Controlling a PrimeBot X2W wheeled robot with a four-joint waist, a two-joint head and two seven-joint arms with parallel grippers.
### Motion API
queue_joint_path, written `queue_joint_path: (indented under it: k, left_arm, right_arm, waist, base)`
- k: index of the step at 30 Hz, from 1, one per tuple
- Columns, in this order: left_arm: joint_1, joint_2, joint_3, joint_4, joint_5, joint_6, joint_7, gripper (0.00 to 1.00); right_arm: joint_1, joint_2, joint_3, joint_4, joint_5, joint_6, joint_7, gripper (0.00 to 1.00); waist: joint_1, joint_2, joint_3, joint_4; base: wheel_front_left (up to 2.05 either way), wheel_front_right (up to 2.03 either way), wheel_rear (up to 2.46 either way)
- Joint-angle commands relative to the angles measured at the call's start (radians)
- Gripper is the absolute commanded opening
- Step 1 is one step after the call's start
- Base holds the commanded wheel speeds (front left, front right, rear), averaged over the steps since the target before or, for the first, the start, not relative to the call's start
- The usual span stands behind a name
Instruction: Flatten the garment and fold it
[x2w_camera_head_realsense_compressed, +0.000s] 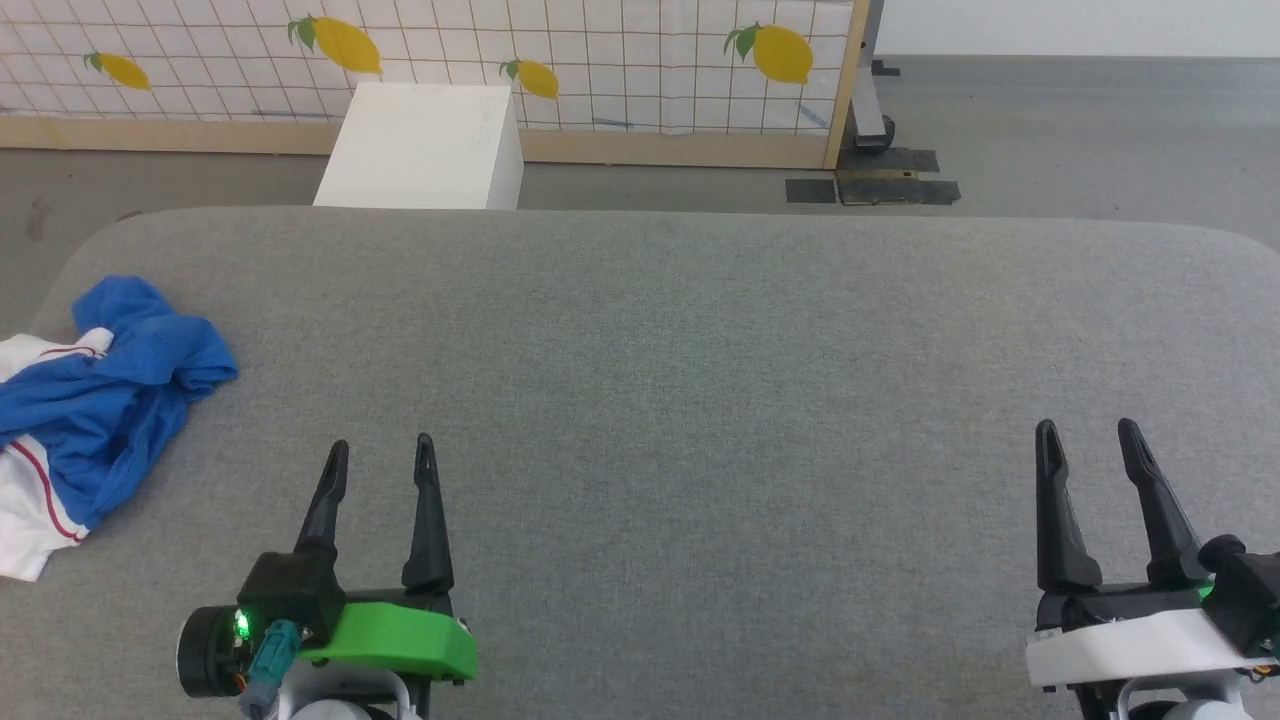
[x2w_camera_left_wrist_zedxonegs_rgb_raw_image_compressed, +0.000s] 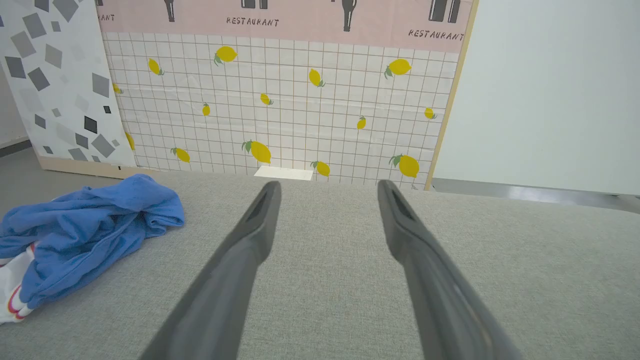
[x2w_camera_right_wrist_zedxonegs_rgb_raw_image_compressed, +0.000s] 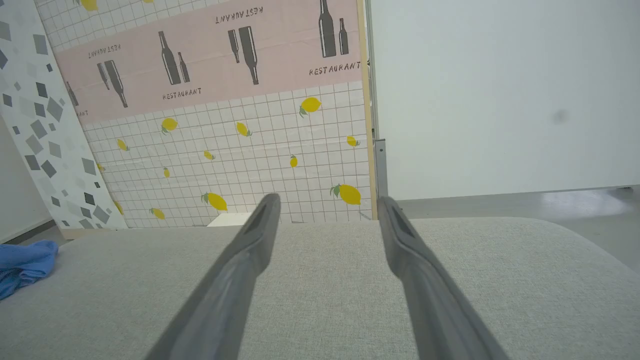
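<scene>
The garment (x2w_camera_head_realsense_compressed: 100, 400) lies crumpled in a heap at the far left of the grey table (x2w_camera_head_realsense_compressed: 700, 350), blue cloth bunched over white parts with thin red stripes. In the left wrist view the garment (x2w_camera_left_wrist_zedxonegs_rgb_raw_image_compressed: 85, 230) sits left of my fingers, and the right wrist view catches a blue edge of the garment (x2w_camera_right_wrist_zedxonegs_rgb_raw_image_compressed: 22, 267) at far left. My left gripper (x2w_camera_head_realsense_compressed: 382, 450) hovers open and empty near the front edge, right of the heap and apart from it. At the lower right my right gripper (x2w_camera_head_realsense_compressed: 1088, 432) is open too, with nothing between its fingers.
A white box (x2w_camera_head_realsense_compressed: 425, 145) stands on the floor behind the table's far edge. Behind it runs a tiled lemon-print wall panel (x2w_camera_head_realsense_compressed: 600, 60). Grey floor with dark tape patches (x2w_camera_head_realsense_compressed: 875, 185) lies to the back right.
</scene>
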Motion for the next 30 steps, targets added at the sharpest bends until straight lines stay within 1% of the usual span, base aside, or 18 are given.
queue_joint_path:
  k: [1, 6, 30]
  left_arm:
    - [-0.012, -0.003, 0.0, 0.005, 0.011, -0.003, -0.005, 1.0]
    - [-0.012, -0.003, -0.005, 0.015, 0.028, 0.0, -0.005, 1.0]
    - [-0.017, -0.003, -0.01, 0.04, 0.033, 0.009, -0.005, 1.0]
  right_arm:
    - [0.008, 0.001, -0.001, 0.005, -0.004, -0.002, -0.006, 1.0]
    - [0.008, 0.001, 0.003, 0.016, -0.01, -0.002, -0.006, 1.0]
    - [0.008, 0.001, 0.002, 0.029, -0.025, -0.002, -0.006, 1.0]
  waist:
    - [0.0, 0.0, 0.0, 0.0]
    - [0.0, 0.0, 0.0, 0.001]
    - [0.0, 0.0, -0.001, 0.016]
  base:
    - [0.0, 0.0, 0.0]
    - [0.0, 0.0, 0.0]
    - [0.0, 0.0, 0.0]
